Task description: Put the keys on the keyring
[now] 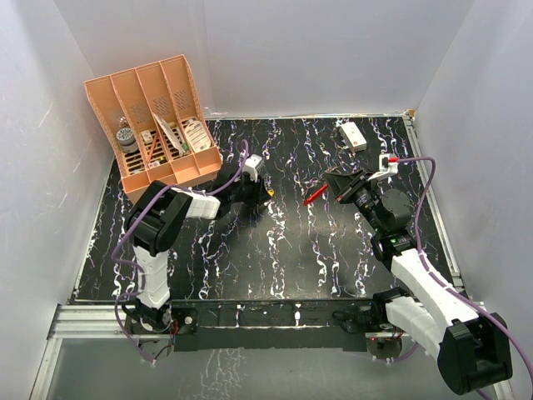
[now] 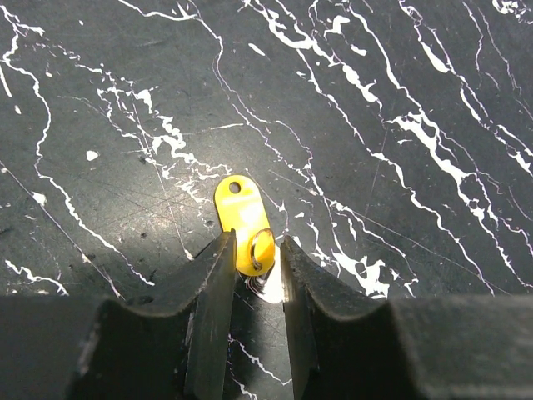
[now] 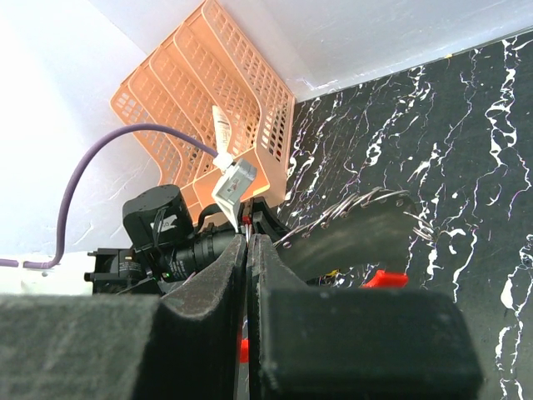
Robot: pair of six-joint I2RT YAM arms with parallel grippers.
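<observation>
Yellow-headed key (image 2: 243,221) lies flat on the black, white-veined counter (image 1: 283,250), a small wire ring through its lower end and a glint of silvery metal just behind it. The left jaws stand narrow, one finger on either side of that lower end. Whether they are already pressing on it cannot be told from the wrist view.

Across the middle of the counter, the right jaws are closed tight on the red keyring (image 1: 315,197). The thin band sticks out of them toward the left arm, and a sliver of red shows between the fingers in the right wrist view. Key and keyring are near each other but not touching.

An orange file rack (image 1: 158,117) stands at the far left corner, and a white box (image 1: 352,135) lies near the far right edge.
</observation>
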